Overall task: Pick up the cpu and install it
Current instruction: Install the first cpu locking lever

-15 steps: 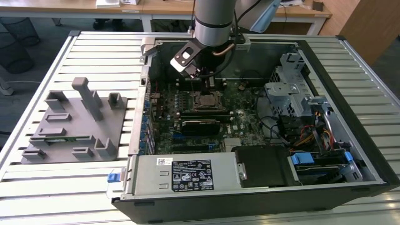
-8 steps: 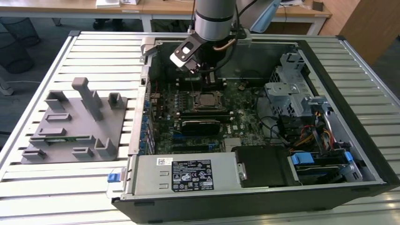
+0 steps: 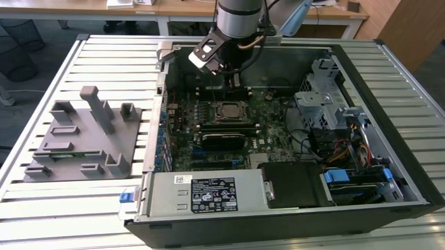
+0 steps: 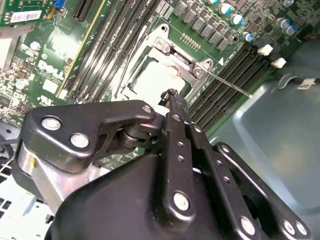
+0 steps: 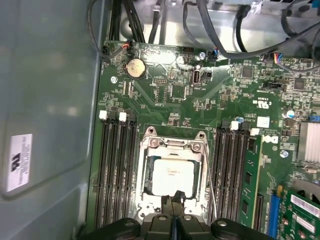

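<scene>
**Inside an open computer case: cpu in its socket, fingers clenched beside it**

On a worktop (image 3: 62, 208) of pale metal slats stands an open black computer case (image 3: 278, 229), its green circuit board (image 3: 268, 112) facing up. A grey cylindrical robot arm (image 3: 240, 15) hangs down into the case. Its black gripper (image 3: 234, 78) ends in two slim fingers (image 5: 169, 206), pressed flat together with nothing between them.

The cpu (image 5: 172, 175) is a small flat square with a dull silver top and a pale edge. It lies inside the socket's shiny metal frame (image 5: 147, 147) in the middle of the board. The faint print on it is too small to make out. The fingertips sit at the frame's edge, just beside the cpu; I cannot tell whether they touch it.

Long black slots (image 5: 116, 170) flank the socket on both sides, and a round silver battery (image 5: 135, 67) sits further off on the board. A white label (image 5: 19, 162) with black print is stuck to the case's grey wall. On the exterior view's left, a grey plastic block (image 3: 83, 140) with upright posts rests on the worktop, apart from the case.
</scene>
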Available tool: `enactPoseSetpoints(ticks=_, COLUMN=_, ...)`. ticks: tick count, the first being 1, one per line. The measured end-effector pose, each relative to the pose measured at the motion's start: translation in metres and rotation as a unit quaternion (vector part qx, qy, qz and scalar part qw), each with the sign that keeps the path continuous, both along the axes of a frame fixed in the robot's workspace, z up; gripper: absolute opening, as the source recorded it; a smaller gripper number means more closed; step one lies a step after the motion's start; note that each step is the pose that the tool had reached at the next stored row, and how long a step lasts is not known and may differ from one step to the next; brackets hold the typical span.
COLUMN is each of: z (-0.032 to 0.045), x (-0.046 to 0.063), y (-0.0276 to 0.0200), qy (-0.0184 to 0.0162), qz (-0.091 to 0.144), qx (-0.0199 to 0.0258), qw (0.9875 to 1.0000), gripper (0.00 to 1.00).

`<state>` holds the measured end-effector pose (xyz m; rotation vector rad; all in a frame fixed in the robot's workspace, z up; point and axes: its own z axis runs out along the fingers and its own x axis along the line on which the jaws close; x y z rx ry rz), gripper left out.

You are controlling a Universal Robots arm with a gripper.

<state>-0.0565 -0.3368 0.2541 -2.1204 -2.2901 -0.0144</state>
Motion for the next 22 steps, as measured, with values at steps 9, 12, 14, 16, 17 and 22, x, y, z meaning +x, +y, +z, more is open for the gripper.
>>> enactPoseSetpoints(ticks=9, z=0.0134, x=0.000, y=0.0000, qy=0.0000, qz=0.009, qx=0.0000, qw=1.0000, gripper=0.11)
enactPoseSetpoints(ticks=12, z=0.0134, x=0.000, y=0.0000, qy=0.0000, qz=0.036, qx=0.0000, qw=0.9994, gripper=0.11)
enactPoseSetpoints(ticks=14, z=0.0135, x=0.000, y=0.0000, qy=0.0000, qz=0.054, qx=-0.0001, qw=0.9986, gripper=0.11)
enactPoseSetpoints(ticks=16, z=0.0134, x=0.000, y=0.0000, qy=0.0000, qz=0.072, qx=-0.0001, qw=0.9974, gripper=0.11)
enactPoseSetpoints(ticks=17, z=0.0134, x=0.000, y=0.0000, qy=0.0000, qz=0.081, qx=-0.0001, qw=0.9967, gripper=0.11)
enactPoseSetpoints(ticks=22, z=0.0133, x=0.000, y=0.0000, qy=0.0001, qz=0.126, qx=-0.0001, qw=0.9920, gripper=0.11)
